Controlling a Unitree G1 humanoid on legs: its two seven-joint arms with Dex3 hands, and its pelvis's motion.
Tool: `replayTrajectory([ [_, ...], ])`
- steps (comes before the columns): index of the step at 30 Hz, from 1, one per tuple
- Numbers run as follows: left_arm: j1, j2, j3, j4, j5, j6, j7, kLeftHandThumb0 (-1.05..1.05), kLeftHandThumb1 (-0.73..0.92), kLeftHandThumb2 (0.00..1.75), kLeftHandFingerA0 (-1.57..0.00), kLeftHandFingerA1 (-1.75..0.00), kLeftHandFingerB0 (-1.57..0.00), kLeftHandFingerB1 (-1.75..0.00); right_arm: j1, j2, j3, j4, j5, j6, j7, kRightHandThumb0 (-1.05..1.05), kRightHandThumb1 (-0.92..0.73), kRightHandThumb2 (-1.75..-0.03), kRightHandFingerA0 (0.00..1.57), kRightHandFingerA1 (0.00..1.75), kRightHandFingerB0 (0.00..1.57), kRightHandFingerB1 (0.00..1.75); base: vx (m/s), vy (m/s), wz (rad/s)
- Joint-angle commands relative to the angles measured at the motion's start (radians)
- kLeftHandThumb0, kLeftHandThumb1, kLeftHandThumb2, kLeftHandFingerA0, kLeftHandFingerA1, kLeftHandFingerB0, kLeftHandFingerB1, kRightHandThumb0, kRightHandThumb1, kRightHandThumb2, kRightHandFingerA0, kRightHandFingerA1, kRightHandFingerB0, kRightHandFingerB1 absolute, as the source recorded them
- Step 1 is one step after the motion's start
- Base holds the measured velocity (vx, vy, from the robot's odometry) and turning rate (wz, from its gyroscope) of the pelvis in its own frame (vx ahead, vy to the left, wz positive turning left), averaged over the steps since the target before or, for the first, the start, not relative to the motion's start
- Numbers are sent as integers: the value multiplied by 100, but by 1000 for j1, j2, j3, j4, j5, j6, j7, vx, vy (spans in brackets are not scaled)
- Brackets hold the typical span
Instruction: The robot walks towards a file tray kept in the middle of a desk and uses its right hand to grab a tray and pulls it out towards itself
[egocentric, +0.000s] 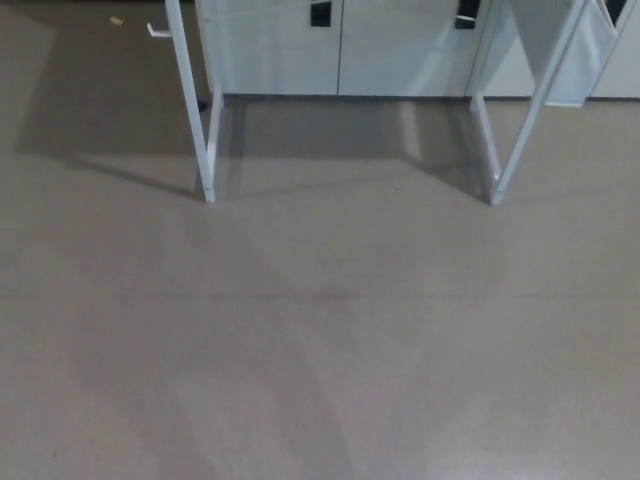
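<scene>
**Head view: floor and desk legs, no hands in frame**

The frame is filled mostly by grey-brown floor. At the top, 2 white leg frames of a desk rise out of view: the left leg and the right leg. Behind them stand pale cabinets with 2 dark marks, possibly handles. A small yellow scrap lies far left. The file tray is not visible. Neither hand appears, so finger state cannot be told.
</scene>
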Motion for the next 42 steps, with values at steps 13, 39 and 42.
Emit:
replayTrajectory([
  [13, 17, -21, 38, 41, -40, -59, -123, -43, 43, 80, -26, -91, -8, -59, -12, -17, 69, 17, -52, -94, -29, -43, -49, -76, 52, 61, 38, 51, 180, -45, -1],
  [39, 83, -10, -11, 27, 10, -113, -153, -48, 40, 73, -28, -78, -21, -61, -39, -16, 154, 162, -101, -218, -28, -41, -50, -79, 55, 60, 42, 53, 250, -28, 4],
  [42, 98, -9, -25, 34, 17, -127, -144, -45, 40, 73, -27, -76, -20, -59, -12, -23, 174, 152, -134, -237, -60, -44, -51, -80, 56, 60, 42, 52, 277, 96, -17],
])
